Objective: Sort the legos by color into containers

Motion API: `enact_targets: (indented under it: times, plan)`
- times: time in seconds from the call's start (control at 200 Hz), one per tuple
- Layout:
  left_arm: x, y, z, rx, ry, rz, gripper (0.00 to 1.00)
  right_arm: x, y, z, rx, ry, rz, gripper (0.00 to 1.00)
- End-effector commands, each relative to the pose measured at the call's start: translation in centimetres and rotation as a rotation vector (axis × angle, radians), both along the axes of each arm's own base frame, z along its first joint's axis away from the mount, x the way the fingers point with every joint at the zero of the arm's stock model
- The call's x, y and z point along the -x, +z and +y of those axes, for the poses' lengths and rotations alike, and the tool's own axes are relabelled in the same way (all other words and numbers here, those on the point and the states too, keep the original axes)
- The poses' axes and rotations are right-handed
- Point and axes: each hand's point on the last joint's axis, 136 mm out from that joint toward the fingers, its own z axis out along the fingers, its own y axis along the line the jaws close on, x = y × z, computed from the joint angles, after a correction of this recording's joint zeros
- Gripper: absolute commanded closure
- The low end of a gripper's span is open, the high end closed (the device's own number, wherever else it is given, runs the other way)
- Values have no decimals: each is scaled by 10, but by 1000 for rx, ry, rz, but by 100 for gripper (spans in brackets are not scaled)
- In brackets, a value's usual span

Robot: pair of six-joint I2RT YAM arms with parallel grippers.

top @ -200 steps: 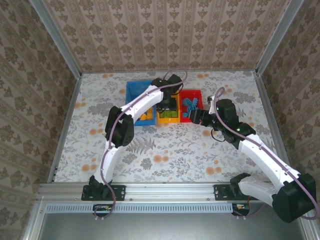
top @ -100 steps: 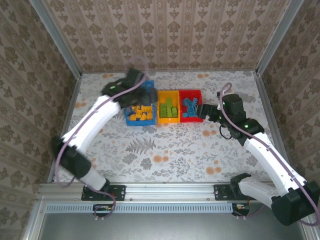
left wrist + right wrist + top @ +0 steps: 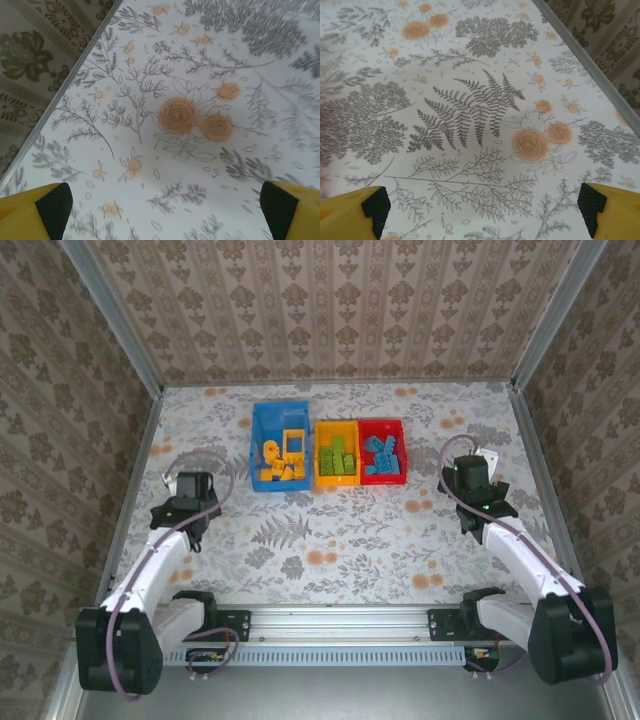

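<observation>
Legos (image 3: pixel 337 458) sit sorted in 3 bins at far-center of surface (image 3: pixel 350 530): yellow in blue bin (image 3: pixel 275 418), green in orange bin (image 3: pixel 337 425), blue in red bin (image 3: pixel 383 424). L end effector (image 3: pixel 165 205) & R end effector (image 3: pixel 484 210) both spread wide, empty, over bare surface, well apart from bins.

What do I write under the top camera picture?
Sorted: yellow legos in the blue bin, green legos in the orange bin, blue legos in the red bin.
</observation>
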Motion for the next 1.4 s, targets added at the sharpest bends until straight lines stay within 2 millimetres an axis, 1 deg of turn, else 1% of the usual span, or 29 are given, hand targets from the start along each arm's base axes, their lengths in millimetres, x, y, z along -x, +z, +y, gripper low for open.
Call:
enact_targets:
  times: [0.0,0.025,0.075,0.115,0.17,0.215,0.265,0.3,0.305,0.335,0.37,0.39,0.435,0.46,0.49,0.505,0.555,0.585,0.61,0.63,0.645,0.69,0.76,0.81,1.015,1.105,1.195,1.275,1.395]
  plan:
    - [-53,16,-11,-49,-161,-182,0,-24,6,-1,10,15,-160,0]
    - [-57,9,-13,-37,-174,-183,0,-28,5,-1,5,23,-187,0]
    - [-70,4,-14,-10,-183,-212,0,-37,7,2,-5,46,-247,1]
    - [-79,1,-13,10,-192,-219,0,-42,3,3,-14,57,-272,0]
    - [-94,5,-15,9,-215,-258,0,-54,2,5,-35,85,-309,0]
    - [-107,9,-15,17,-232,-305,0,-63,-3,10,-28,124,-256,0]
    - [-120,12,-18,32,-259,-347,0,-74,-1,15,5,187,-247,0]
    - [-128,11,-20,20,-290,-340,0,-79,8,17,34,214,-281,0]
    - [-129,11,-20,18,-293,-340,0,-79,4,17,36,217,-274,0]
    - [-134,8,-21,17,-306,-345,0,-81,3,15,40,222,-307,0]
    - [-137,4,-23,21,-320,-334,0,-80,-6,10,8,210,-303,0]
    - [-138,2,-25,30,-335,-321,0,-80,-6,9,-2,215,-323,0]
    - [-140,4,-35,22,-386,-339,0,-78,-9,15,-10,256,-322,0]
    - [-138,4,-40,11,-407,-348,0,-78,-8,19,-12,282,-337,0]
    - [-135,7,-43,2,-420,-382,0,-75,-9,18,-11,278,-372,0]
    - [-131,4,-43,-1,-419,-392,0,-72,-14,17,-10,267,-380,0]
    - [-121,-1,-38,-15,-392,-446,0,-63,-12,10,10,228,-455,0]
    - [-119,3,-33,-50,-371,-508,0,-59,-15,8,8,217,-448,0]
    - [-117,1,-31,-38,-359,-501,0,-58,-15,8,3,214,-435,0]
    - [-116,-2,-30,-17,-350,-476,0,-59,-15,8,2,213,-430,0]
    - [-118,0,-30,-12,-348,-469,0,-60,-14,8,3,216,-432,0]
    - [-124,1,-31,-41,-358,-468,0,-65,-17,9,6,222,-418,0]
    - [-123,-1,-34,-37,-359,-451,0,-72,-20,11,17,216,-358,0]
    - [-123,-1,-34,-39,-359,-454,0,-79,-21,17,46,229,-327,0]
    - [-123,-1,-33,-41,-360,-452,0,-77,-19,20,53,244,-338,0]
    - [-123,-1,-34,-41,-360,-452,0,-79,-20,23,46,266,-330,0]
    - [-123,-1,-34,-41,-360,-453,0,-75,-18,32,61,311,-352,0]
    - [-123,-1,-34,-41,-360,-452,0,-81,-21,43,54,373,-324,0]
    - [-123,-2,-34,-39,-360,-448,0,-85,-22,35,5,359,-314,0]
